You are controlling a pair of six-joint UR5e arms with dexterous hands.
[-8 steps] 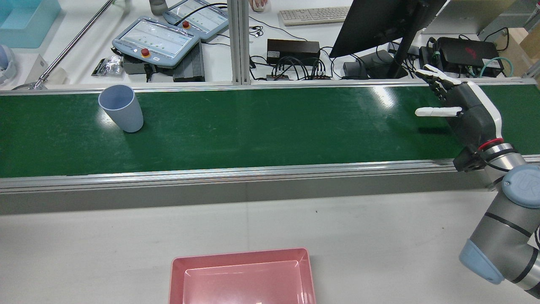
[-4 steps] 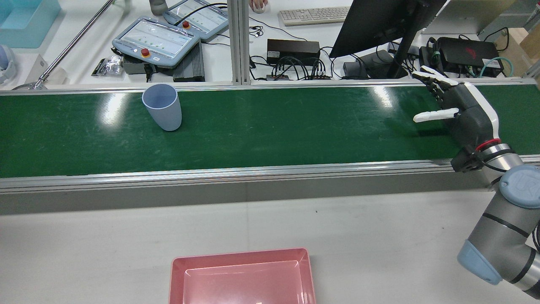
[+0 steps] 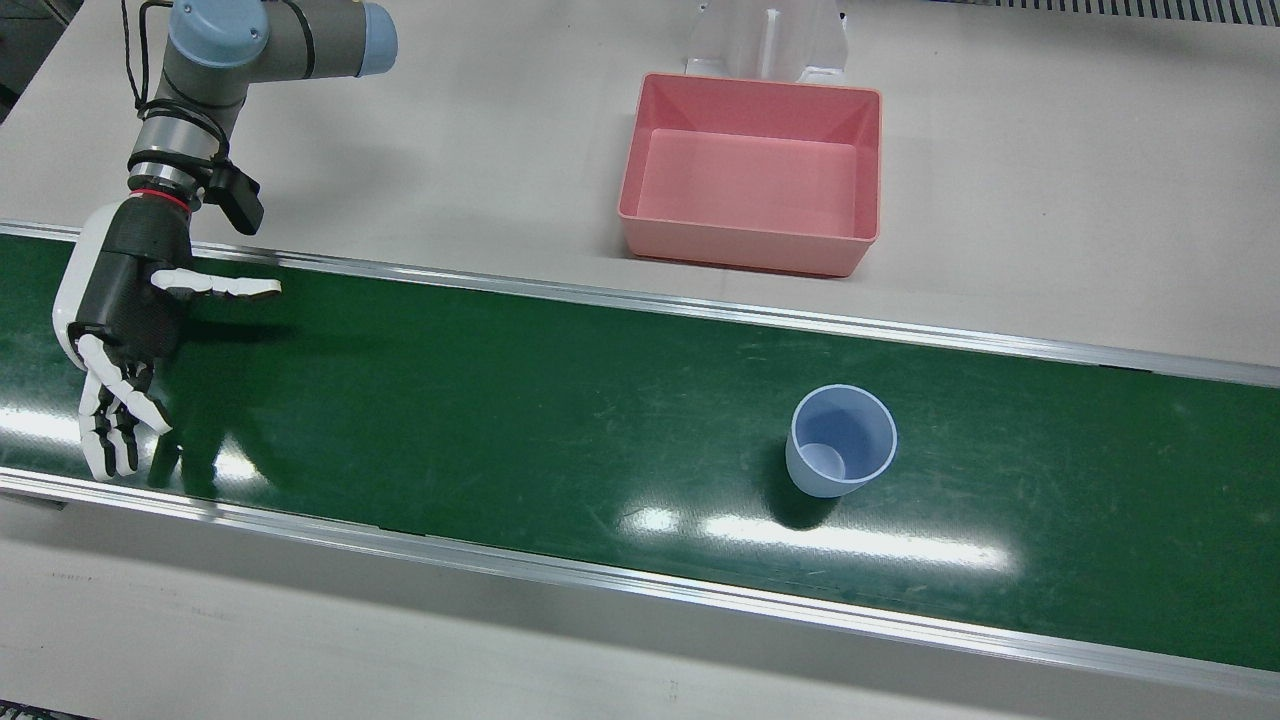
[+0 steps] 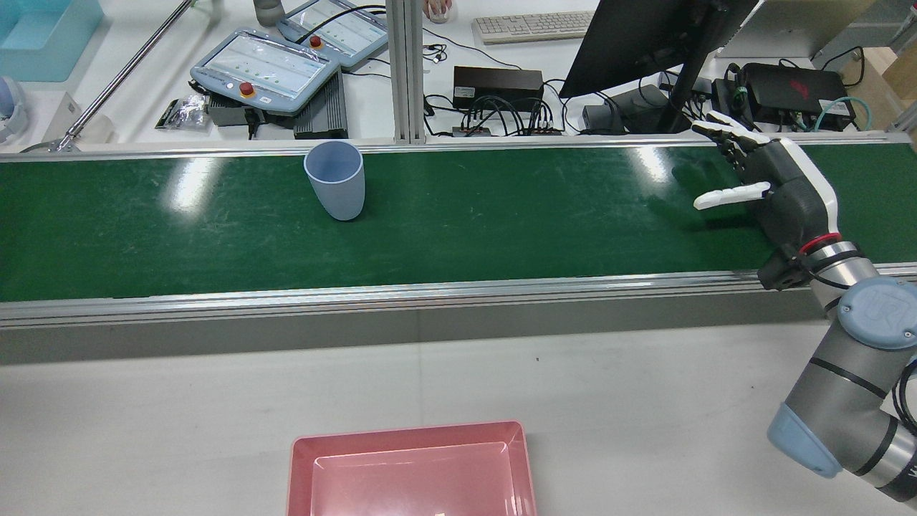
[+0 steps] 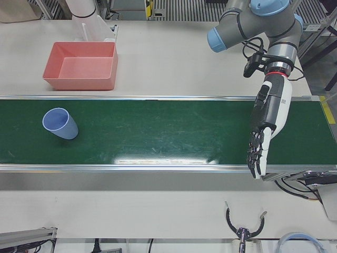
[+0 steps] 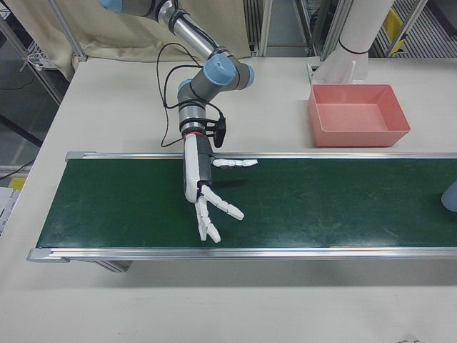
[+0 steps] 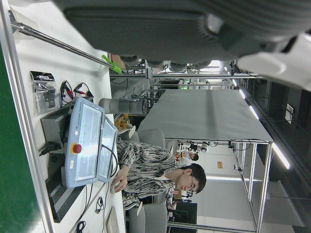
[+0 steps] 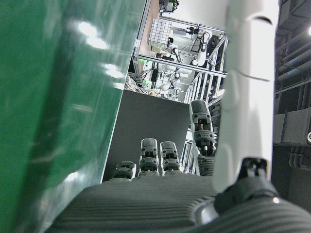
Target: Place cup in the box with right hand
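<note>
Cup: a pale blue cup [image 3: 842,440] stands upright, mouth up, on the green conveyor belt [image 3: 500,400]. In the rear view it sits about midway between the belt's rails. Nothing touches it.
Box: the pink box [image 3: 740,250] rests on the pale desk [image 3: 1050,200] on the robot's side of the belt, apart from the belt's rail. In the front view the cup is across the belt's rail from it, a little towards the view's right.
Right hand: the right hand [image 3: 125,290] hangs over the end of the belt on the robot's right side, well apart from the cup. It holds nothing. Its fingers [image 3: 110,430] stretch out nearly straight towards the operators' rail, and the thumb [image 3: 215,288] points sideways along the belt towards the cup, so the palm is wide open.
Left hand: the left hand [image 5: 268,116] shows only in the left-front view, over the other end of the belt. Its fingers are stretched out, reach to the near rail and grip nothing. It too is well apart from the cup.
Beyond the belt: in the rear view two teach pendants [image 4: 265,68], a keyboard [image 4: 530,27] and a dark monitor [image 4: 645,36] lie on the operators' desk.
Person: the left hand view shows a seated person [image 7: 155,170] at that desk.
</note>
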